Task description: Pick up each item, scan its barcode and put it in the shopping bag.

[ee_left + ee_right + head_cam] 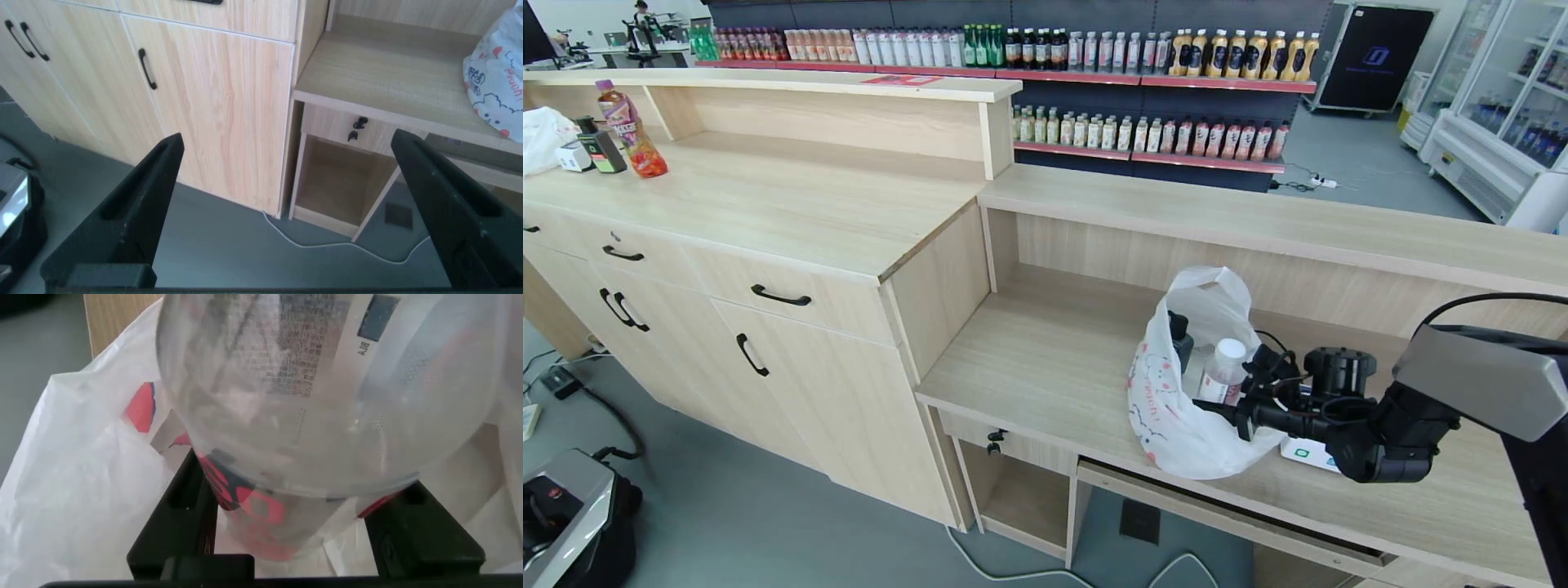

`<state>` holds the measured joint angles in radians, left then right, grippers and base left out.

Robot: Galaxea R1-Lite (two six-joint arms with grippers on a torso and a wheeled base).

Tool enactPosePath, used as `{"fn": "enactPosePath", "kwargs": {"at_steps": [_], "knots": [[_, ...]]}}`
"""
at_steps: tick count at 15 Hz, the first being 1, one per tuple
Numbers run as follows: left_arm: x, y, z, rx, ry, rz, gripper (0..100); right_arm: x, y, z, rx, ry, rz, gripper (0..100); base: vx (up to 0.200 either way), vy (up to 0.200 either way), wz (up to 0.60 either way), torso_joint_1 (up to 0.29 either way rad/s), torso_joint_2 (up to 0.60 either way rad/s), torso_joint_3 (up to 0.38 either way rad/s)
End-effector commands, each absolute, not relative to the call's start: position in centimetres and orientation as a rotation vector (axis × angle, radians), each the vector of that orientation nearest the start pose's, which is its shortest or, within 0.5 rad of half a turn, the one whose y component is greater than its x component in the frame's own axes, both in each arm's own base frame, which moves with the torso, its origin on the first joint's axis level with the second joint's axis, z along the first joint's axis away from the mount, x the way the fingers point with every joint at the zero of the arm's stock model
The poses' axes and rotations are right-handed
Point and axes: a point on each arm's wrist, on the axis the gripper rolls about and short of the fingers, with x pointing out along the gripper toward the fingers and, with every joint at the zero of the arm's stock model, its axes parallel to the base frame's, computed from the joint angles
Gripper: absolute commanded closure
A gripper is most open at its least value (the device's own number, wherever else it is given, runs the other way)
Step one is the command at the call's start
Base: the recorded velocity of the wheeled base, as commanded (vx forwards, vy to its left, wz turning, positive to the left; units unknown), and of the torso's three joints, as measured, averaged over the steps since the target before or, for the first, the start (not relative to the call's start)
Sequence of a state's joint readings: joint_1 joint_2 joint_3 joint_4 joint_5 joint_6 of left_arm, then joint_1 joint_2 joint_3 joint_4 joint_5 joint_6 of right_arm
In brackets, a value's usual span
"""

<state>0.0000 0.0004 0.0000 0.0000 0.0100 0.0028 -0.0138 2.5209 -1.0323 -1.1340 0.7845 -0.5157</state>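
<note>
Bottle [327, 400] held by right end effector [298, 539] in bag [1168, 433]; left end effector [286, 147] spread.

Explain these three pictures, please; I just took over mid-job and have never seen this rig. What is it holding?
It is a two-armed robot at a wooden checkout counter. The wide picture comes from its head; the others from a camera on each wrist. The right gripper holds a clear bottle at the mouth of the white shopping bag, seen close up in the right wrist picture. The left gripper is open and empty, above the floor by the cabinets. A drink bottle stands on the higher counter.
</note>
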Motion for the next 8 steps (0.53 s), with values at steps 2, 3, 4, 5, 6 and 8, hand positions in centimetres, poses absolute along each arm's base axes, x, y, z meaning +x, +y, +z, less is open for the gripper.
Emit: {"fn": "enactPosePath", "kwargs": {"at_steps": [2,3,4,5,6,8], "knots": [[-2.28,0.02,7.55,0.003,0.0,0.011,0,42.39,0.88,-3.61,-0.338,0.147,0.828,100,0.0,0.0,0.0,0.0,0.0,0.0],[-2.28,0.02,7.55,0.003,0.0,0.011,0,42.39,0.88,-3.73,-0.337,0.149,0.828,100,0.0,0.0,0.0,0.0,0.0,0.0],[-2.28,0.02,7.55,0.003,0.0,0.011,0,42.44,0.81,-3.75,-0.337,0.149,0.827,100,0.0,0.0,0.0,0.0,0.0,0.0],[-2.28,0.02,7.55,0.003,0.0,0.011,0,42.43,0.75,-3.88,-0.335,0.152,0.827,100,0.0,0.0,0.0,0.0,0.0,0.0],[-2.28,0.02,7.55,0.003,0.0,0.011,0,42.41,0.68,-4.02,-0.333,0.156,0.826,100,0.0,0.0,0.0,0.0,0.0,0.0],[-2.28,0.02,7.55,0.003,0.0,0.011,0,42.5,0.29,-4.18,-0.33,0.164,0.817,100,0.0,0.0,0.0,0.0,0.0,0.0]]}}
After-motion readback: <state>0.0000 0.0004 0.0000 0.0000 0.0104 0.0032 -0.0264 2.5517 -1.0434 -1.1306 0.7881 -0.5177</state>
